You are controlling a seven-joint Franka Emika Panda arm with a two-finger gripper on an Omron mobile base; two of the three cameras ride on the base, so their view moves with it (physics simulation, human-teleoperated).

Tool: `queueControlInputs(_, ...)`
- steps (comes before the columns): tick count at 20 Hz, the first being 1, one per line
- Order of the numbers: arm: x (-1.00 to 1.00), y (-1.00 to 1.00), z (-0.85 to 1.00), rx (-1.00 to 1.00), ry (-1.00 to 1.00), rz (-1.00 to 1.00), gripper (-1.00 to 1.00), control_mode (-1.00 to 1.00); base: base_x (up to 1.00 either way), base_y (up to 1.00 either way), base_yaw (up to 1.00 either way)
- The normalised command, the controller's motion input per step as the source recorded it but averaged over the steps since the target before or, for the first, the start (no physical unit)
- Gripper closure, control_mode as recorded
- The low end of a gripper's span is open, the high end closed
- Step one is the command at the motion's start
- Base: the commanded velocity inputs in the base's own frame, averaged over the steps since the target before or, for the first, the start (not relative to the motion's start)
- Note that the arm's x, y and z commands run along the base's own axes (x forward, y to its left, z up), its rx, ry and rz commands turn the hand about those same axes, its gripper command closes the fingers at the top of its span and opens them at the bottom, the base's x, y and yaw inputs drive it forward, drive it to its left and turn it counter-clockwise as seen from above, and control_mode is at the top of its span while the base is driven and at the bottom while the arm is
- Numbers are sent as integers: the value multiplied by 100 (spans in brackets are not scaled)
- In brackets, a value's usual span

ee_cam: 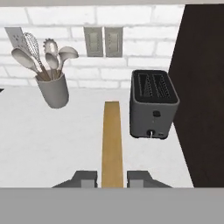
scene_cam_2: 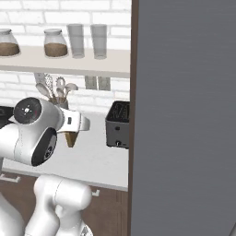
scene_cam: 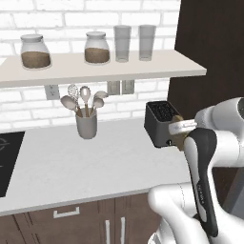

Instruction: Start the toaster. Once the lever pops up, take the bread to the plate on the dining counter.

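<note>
The bread (ee_cam: 112, 142) is clamped edge-on between the claw's (ee_cam: 112, 177) two finger tips, held above the white counter (ee_cam: 65, 144), left of and nearer than the toaster (ee_cam: 153, 105). The toaster stands on the counter against a dark cabinet side (ee_cam: 201, 87), both slots empty. The hand view shows the lever (ee_cam: 156, 114) on its near end face; the right base view shows that face too, with the tab small. The left base view shows a grey utensil crock (scene_cam: 86, 124), two jars (scene_cam: 35, 51) and two glasses (scene_cam: 122, 43) on a shelf (scene_cam: 100, 69). No readable writing shows anywhere.
</note>
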Motion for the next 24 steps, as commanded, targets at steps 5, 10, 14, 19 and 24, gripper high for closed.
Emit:
queueControlInputs(5,-11,1,0,0,0,-1,100,-100,0,0,0)
queueControlInputs(10,0,0,0,0,0,0,100,100,-100,-20,12)
queueControlInputs(14,0,0,0,0,0,0,100,100,-56,3,72)
queueControlInputs(19,0,0,0,0,0,0,100,100,0,22,94)
queueControlInputs(24,0,0,0,0,0,0,100,100,0,0,100)
